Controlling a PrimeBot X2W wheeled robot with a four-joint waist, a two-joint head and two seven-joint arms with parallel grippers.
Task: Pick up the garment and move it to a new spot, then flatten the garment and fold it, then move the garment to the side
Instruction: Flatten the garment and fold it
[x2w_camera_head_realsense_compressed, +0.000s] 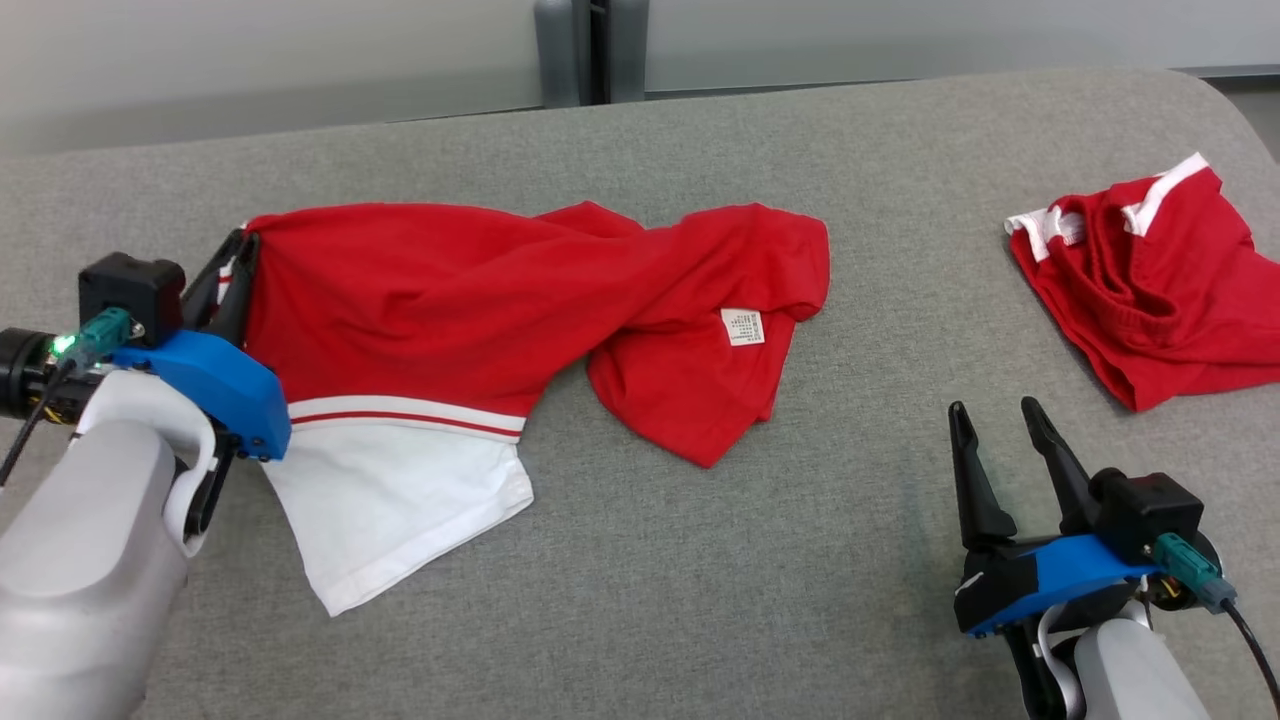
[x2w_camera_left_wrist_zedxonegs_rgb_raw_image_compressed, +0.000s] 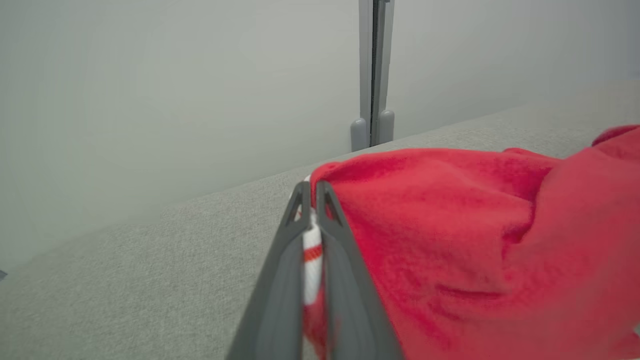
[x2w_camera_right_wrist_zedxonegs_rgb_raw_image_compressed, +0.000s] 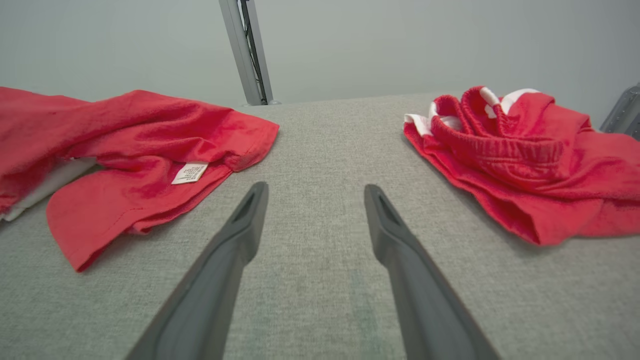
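Left gripper (x2w_camera_left_wrist_zedxonegs_rgb_raw_image_compressed: 310, 189) fingers clenched on shirt (x2w_camera_head_realsense_compressed: 450, 300) edge; right gripper (x2w_camera_head_realsense_compressed: 995, 415) fingers spread, empty, between shirt and shorts (x2w_camera_head_realsense_compressed: 1150, 290) on tabletop (x2w_camera_head_realsense_compressed: 800, 580).

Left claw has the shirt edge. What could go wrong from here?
The left claw pinches only a striped edge of the shirt, so it may slip under pull.
The shirt is twisted mid-length; a one-sided drag could tighten that.
The open right claw sits near the red shorts and might grab those.
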